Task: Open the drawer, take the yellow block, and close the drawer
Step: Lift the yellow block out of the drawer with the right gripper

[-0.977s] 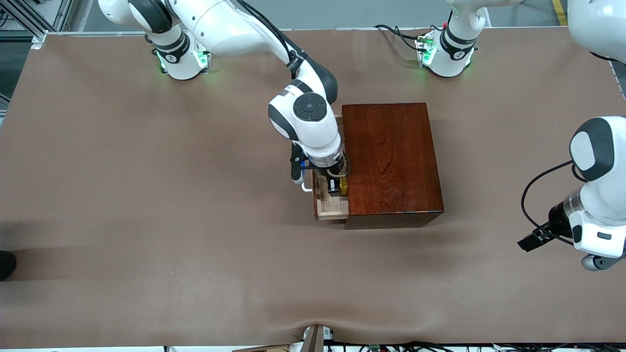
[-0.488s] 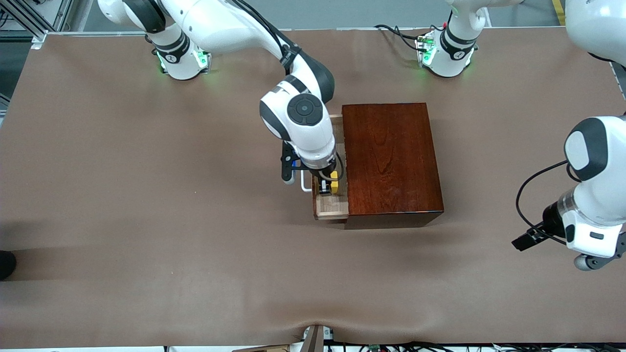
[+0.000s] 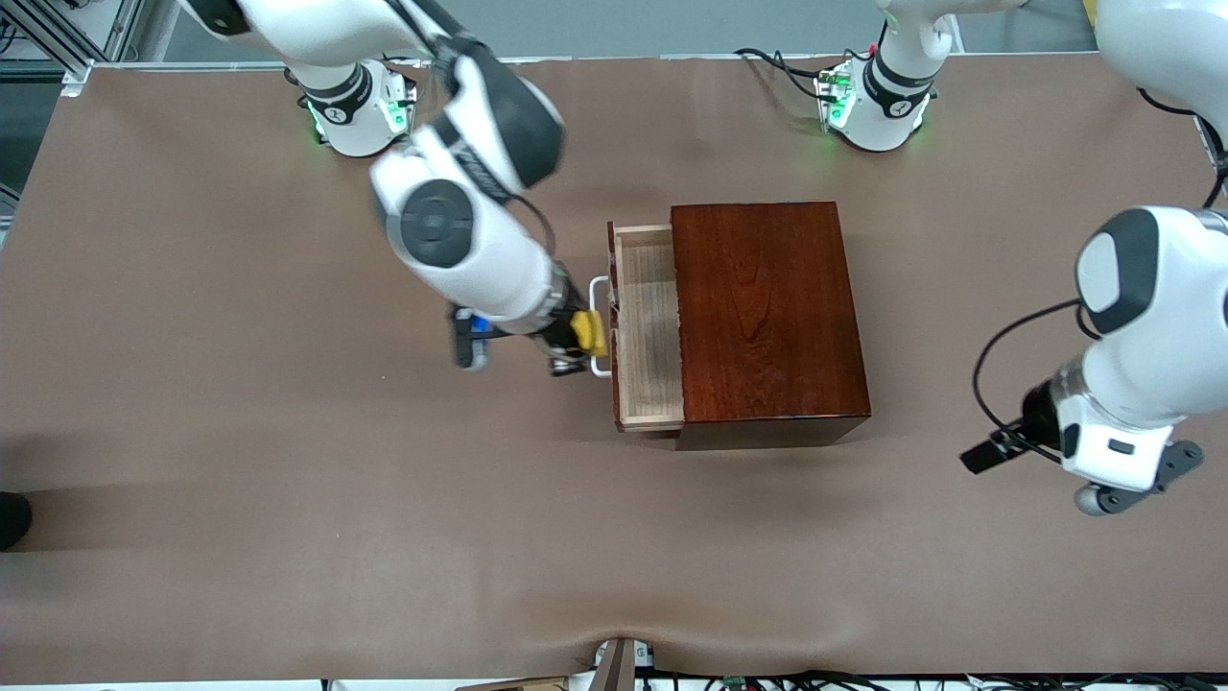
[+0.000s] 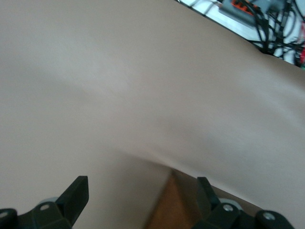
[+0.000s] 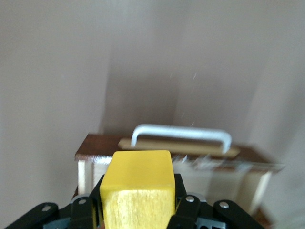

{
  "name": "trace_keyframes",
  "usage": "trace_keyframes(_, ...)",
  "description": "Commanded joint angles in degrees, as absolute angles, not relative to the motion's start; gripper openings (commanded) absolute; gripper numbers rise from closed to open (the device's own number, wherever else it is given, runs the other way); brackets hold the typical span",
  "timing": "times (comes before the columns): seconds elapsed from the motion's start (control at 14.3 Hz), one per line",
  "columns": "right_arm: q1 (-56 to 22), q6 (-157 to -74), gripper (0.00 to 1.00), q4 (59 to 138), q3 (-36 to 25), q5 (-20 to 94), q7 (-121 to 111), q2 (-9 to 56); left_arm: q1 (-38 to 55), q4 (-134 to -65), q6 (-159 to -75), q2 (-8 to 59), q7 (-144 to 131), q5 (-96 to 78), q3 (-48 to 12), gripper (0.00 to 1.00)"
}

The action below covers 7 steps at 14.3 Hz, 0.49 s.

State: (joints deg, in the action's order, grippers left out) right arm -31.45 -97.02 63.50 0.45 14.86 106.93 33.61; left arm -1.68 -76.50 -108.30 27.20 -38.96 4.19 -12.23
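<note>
Right gripper (image 3: 576, 347) is clamped on the yellow block (image 3: 587, 332), held in the air at about nine o'clock from the drawer's (image 3: 649, 326) white handle (image 3: 601, 326). Drawer stands pulled out of the reddish-brown box (image 3: 767, 312). Left gripper (image 4: 138, 200), fingers apart, moves over the tabletop (image 3: 240, 432).

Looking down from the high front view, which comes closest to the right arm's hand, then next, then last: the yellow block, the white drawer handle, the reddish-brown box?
1. Yellow block: clamped in the right hand.
2. White handle: right beside the hand, on the open drawer's front.
3. Reddish-brown box: past the drawer, toward the left arm's end.
</note>
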Motion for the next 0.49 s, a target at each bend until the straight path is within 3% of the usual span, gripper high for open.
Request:
trace_keyframes(0.0,-23.85,-88.54,0.31,65.65,1.23,15.3,88.59,28.67,-0.71,-77.17,-106.79,26.01,-48.31,3.96,-17.56,1.0)
trace_keyframes(0.14,-17.17,-83.78,0.31,67.23,0.88,11.1,68.83,26.55,3.4,-76.91,-105.39,26.02,-56.21,4.04,-18.72,1.0)
trace_keyframes(0.42,-6.09,-84.11,0.33,68.47,0.88,1.85,37.51,25.92,14.74,-76.29,-105.38,28.12,-72.72,4.22,-18.46,1.0)
